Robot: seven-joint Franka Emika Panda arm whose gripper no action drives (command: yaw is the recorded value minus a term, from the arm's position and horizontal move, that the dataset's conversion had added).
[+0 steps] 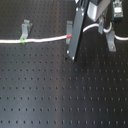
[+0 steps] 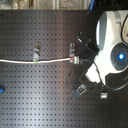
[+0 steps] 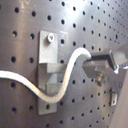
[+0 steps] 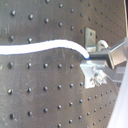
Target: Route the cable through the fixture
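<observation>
A long thin white cord (image 1: pixel 42 39) lies stretched across the black perforated metal breadboard (image 1: pixel 60 95), running from the first exterior view's left edge toward the middle, with a short green band (image 1: pixel 23 41) beside the first small grey metal clip fixture (image 1: pixel 24 29) and a short red band (image 1: pixel 68 36) at the second grey clip fixture (image 1: pixel 69 26). In the second exterior view the same cord (image 2: pixel 20 61) runs from the second exterior view's left edge past its green band (image 2: pixel 37 61) to the red band (image 2: pixel 76 62), where the white-bodied robot arm (image 2: pixel 111 45) reaches over it. The dark, flat-sided gripper (image 1: pixel 71 49) stands upright over the board just beside the red band, and past it the cord curves on toward a third grey fixture (image 1: pixel 109 37) nearer the first exterior view's right. In the first wrist view the cord (image 3: pixel 60 82) bends in an S-shape across a grey metal bracket (image 3: pixel 47 60) screwed to the board, and the cord meets the grey metal fingertips (image 3: pixel 100 64); in the second wrist view the cord (image 4: pixel 45 49) arcs over the board and runs to the fingertips (image 4: pixel 97 62), with another small bracket (image 4: pixel 91 36) just behind. The jaws are clamped on the cord, gripping it close above the board.
</observation>
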